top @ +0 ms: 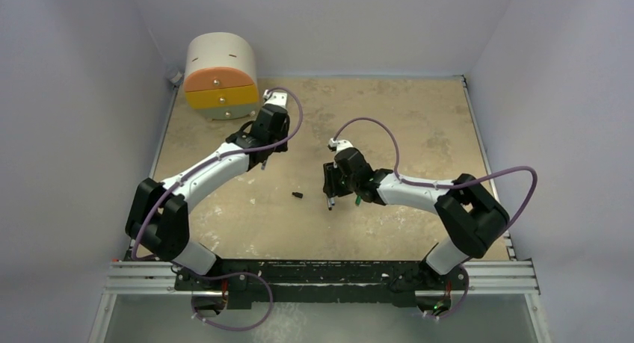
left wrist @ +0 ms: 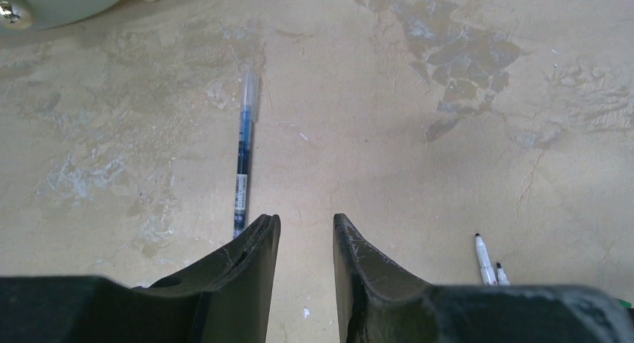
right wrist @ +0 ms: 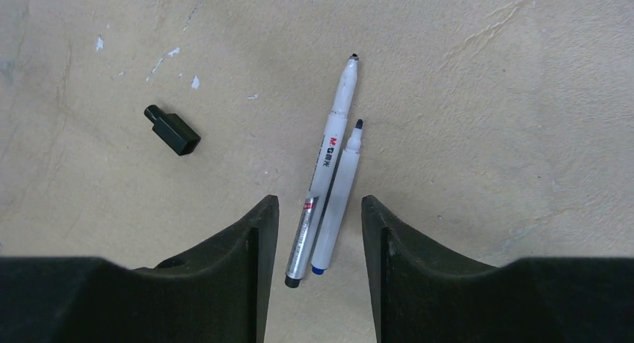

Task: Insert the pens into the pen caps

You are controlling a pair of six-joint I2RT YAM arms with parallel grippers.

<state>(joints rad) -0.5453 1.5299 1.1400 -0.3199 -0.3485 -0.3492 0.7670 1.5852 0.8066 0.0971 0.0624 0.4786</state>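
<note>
Two white-barrelled pens, one long (right wrist: 329,152) and one shorter (right wrist: 338,197), lie side by side on the table with bare tips. Their rear ends sit between the fingers of my right gripper (right wrist: 320,205), which is open and not touching them. A black pen cap (right wrist: 173,131) lies to their left, seen from above as a dark speck (top: 297,195). A green pen cap (top: 359,201) shows beside the right wrist. A blue pen (left wrist: 244,156) lies just ahead of the left finger of my left gripper (left wrist: 306,220), which is open and empty. The pale cap is on the blue pen's end.
A round drawer unit (top: 221,75) with orange and yellow fronts stands at the table's back left, close behind the left arm. The stained beige tabletop (top: 419,126) is walled in on three sides. The two white pens also show at the left wrist view's lower right (left wrist: 484,257).
</note>
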